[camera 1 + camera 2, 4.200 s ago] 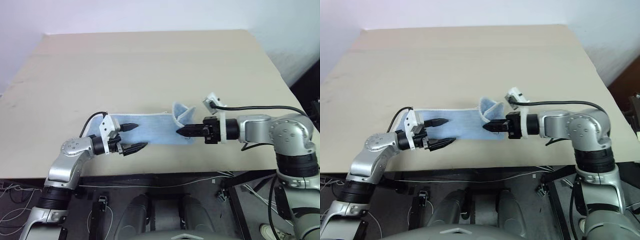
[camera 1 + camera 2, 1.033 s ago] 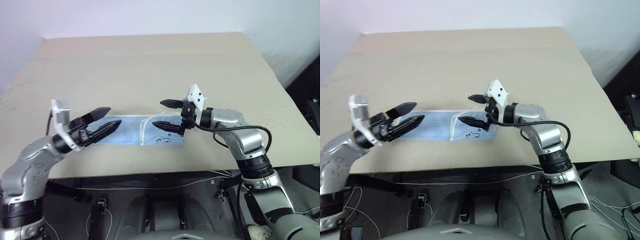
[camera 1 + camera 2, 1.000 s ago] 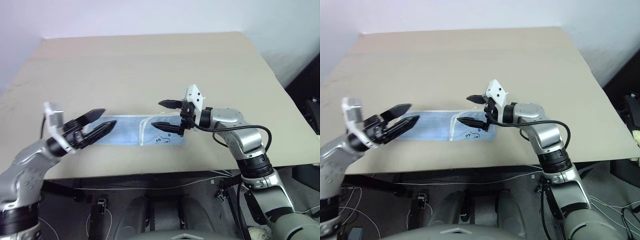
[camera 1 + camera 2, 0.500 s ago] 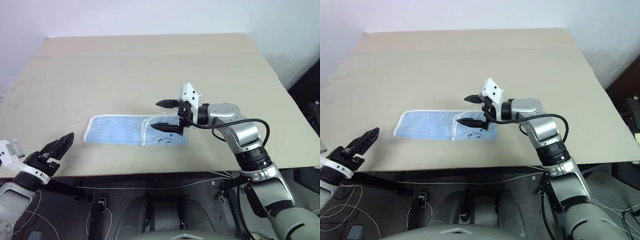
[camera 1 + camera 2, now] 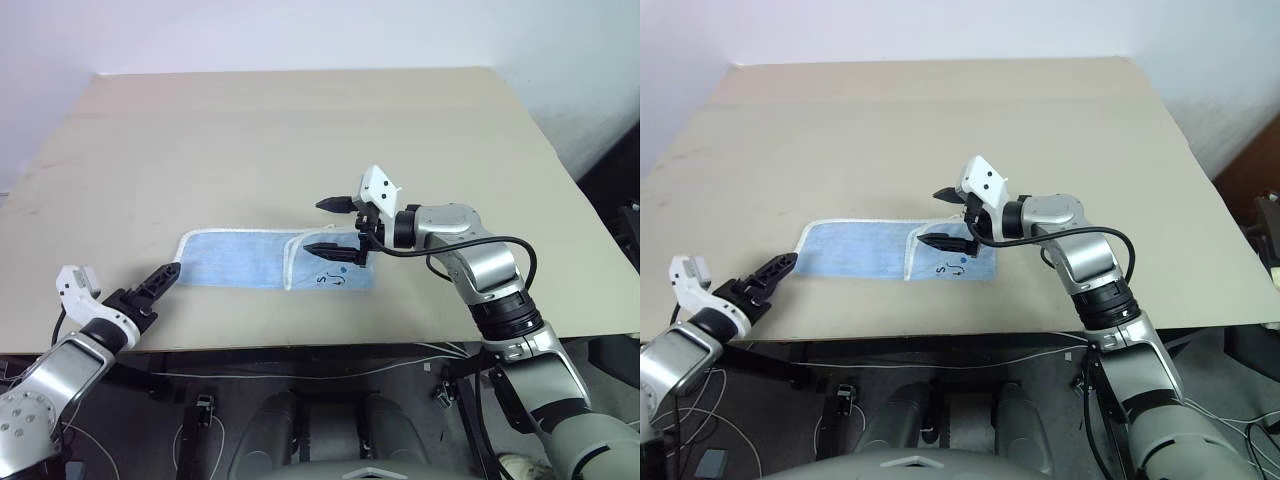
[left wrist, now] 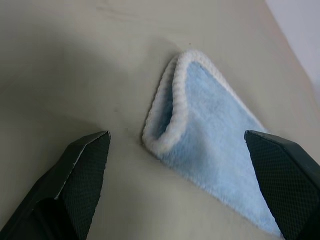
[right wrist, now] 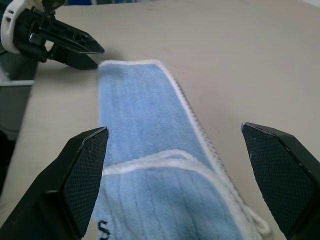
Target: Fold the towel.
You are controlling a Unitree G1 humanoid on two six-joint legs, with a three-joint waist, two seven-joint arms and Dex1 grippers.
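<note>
**Towel lies folded on the table, both grippers spread and empty**

The towel [image 5: 275, 262] lies flat on the table [image 5: 300, 130] as a long, narrow light blue strip with a whitish stitched edge. The end of the strip nearer the right gripper [image 5: 333, 224] carries a second layer folded over it, its rounded white border curving across the strip; dark print shows on the cloth at that end.

The right gripper hangs above this doubled end, pointing along the strip toward the other gripper. Its two black fingers stand wide apart, one higher and one lower, with nothing between them. In the right wrist view the towel [image 7: 150, 165] runs away from the fingers [image 7: 82, 175], which stand to either side of it and clear of the cloth.

The left gripper [image 5: 160, 282] sits low by the near edge of the table, just off the far end of the strip from the right gripper, its tips pointing at that end. In the left wrist view its fingers [image 6: 80, 175] are spread wide, and the towel's rounded corner [image 6: 175, 100] lies ahead, between them but beyond their tips, not touching either one. At that corner the stitched edge shows two layers, one on top of the other. The left gripper holds nothing.
</note>
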